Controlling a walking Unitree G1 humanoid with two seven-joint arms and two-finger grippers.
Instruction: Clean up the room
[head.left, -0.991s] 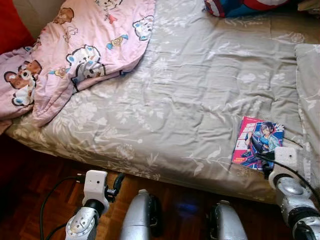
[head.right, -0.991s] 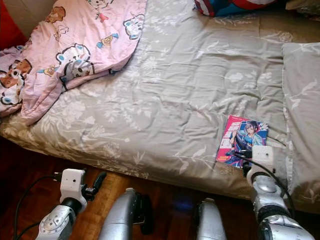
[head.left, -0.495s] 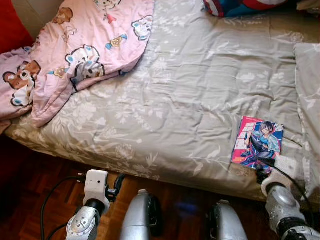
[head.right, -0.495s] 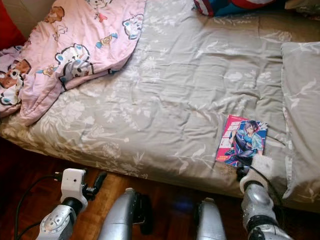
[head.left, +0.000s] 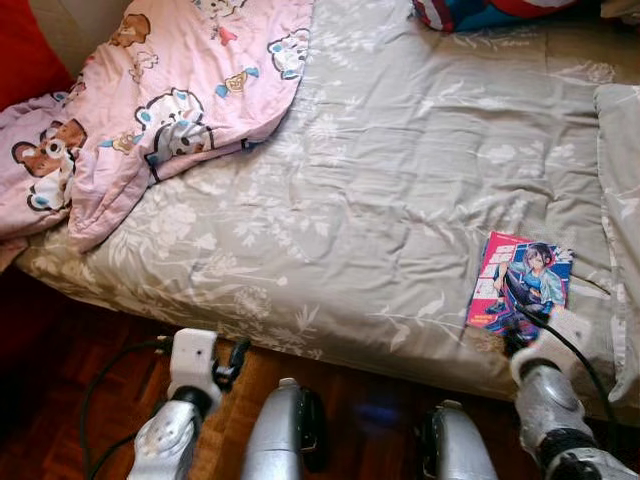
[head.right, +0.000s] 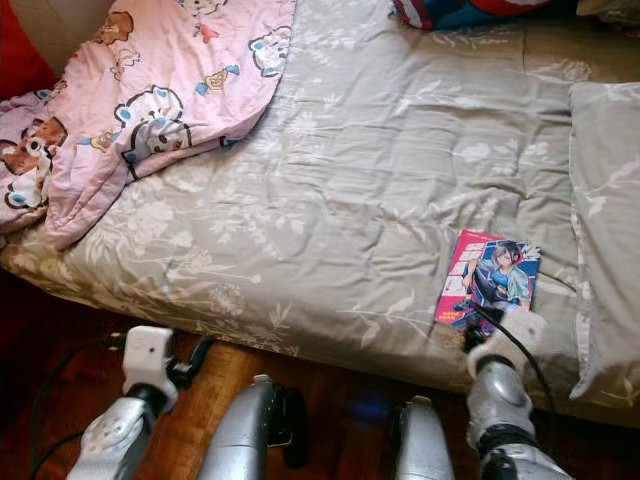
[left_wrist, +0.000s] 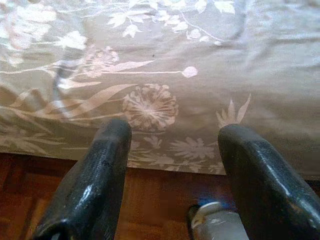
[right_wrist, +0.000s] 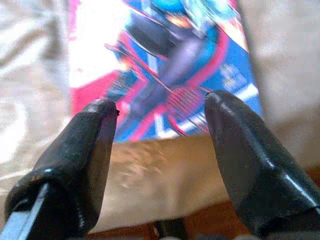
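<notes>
Grey quilted bedding printed with pale flowers covers the bed (head.left: 380, 200), and on it, near the front edge on our right side, lies the comic book (head.left: 520, 285), glossy, flat, face up. Its lower corner is hidden behind our right wrist housing in the head views, and the cover art blurs in the right wrist view. Our right gripper (right_wrist: 160, 140) hangs at the book's near edge with its fingers spread wide, holding nothing; one black finger (right_wrist: 80, 150) sits over bare quilt. Compared with a second ago, this arm has drawn back toward the mattress edge, so more of the cover shows. Our left gripper (left_wrist: 170, 170) is also open and empty, low by the bed's side above the wooden floor (head.left: 90, 380), slightly shifted. A soft pink cartoon blanket (head.left: 170, 100) lies crumpled at the far left, cut off by the frame.
</notes>
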